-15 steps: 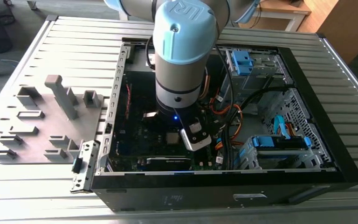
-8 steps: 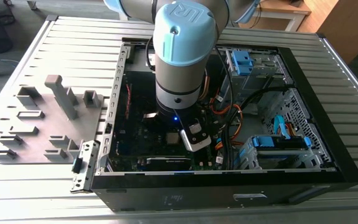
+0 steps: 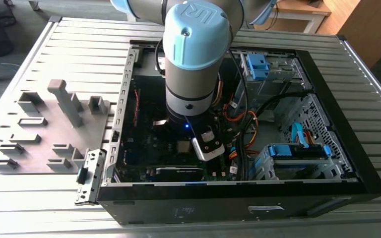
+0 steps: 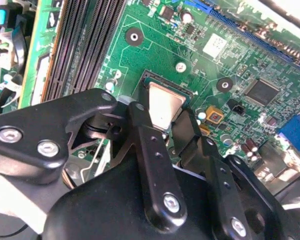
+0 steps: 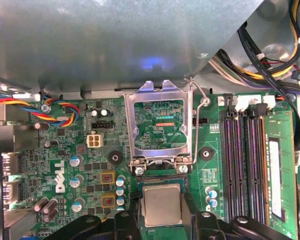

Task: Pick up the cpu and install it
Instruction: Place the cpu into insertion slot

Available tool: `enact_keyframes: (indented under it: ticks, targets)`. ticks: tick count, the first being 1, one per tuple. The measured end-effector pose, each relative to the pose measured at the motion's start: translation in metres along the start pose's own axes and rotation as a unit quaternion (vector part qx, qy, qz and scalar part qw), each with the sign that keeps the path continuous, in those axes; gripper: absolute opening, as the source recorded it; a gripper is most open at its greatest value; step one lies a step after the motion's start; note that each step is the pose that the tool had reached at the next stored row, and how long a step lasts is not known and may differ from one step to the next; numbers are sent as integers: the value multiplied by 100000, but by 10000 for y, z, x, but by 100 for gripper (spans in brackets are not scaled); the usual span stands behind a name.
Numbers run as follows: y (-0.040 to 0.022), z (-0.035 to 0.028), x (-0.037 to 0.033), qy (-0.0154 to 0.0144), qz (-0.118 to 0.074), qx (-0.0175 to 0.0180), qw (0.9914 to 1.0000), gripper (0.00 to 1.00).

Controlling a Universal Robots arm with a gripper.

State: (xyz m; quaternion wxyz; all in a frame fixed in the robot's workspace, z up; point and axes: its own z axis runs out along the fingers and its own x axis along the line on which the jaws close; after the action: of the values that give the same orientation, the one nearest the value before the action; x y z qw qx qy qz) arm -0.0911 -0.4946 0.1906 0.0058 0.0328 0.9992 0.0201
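Second wrist view puts the cpu (image 4: 164, 104) between the jaws, which are closed on it. They press against two opposite edges and leave its dull silver face bare between them. In the first wrist view the cpu (image 5: 161, 205) lies over the socket (image 5: 160, 176) of the motherboard (image 5: 80, 150). It is just beside the hinge of the load plate (image 5: 157, 125), which stands flipped open with its wire lever (image 5: 196, 125) raised alongside. Whether the chip is down in the socket or held just above it, I cannot tell from these angles. Memory slots (image 5: 240, 160) run near the socket. In the exterior view the arm (image 3: 197, 49) reaches down into the open computer case (image 3: 210, 208), which lies on the slatted surface (image 3: 78, 44) beside a grey tray (image 3: 51, 129).

The cpu looks light, thin and rigid, so weight should be no trouble and it should not flex. The risk probably lies in its smooth metal and shallow edges, which give little purchase. Its underside and the socket contacts are likely delicate and would not forgive a tilt or a push. The two edges gripped here seem the right place to hold it, with the chip kept flat and square to the socket.
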Motion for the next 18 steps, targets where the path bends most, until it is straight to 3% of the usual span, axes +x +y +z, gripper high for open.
enact_keyframes:
  ticks: [18]
  targets:
    - [-4,2,-12,-10,288,-9,100000,43]
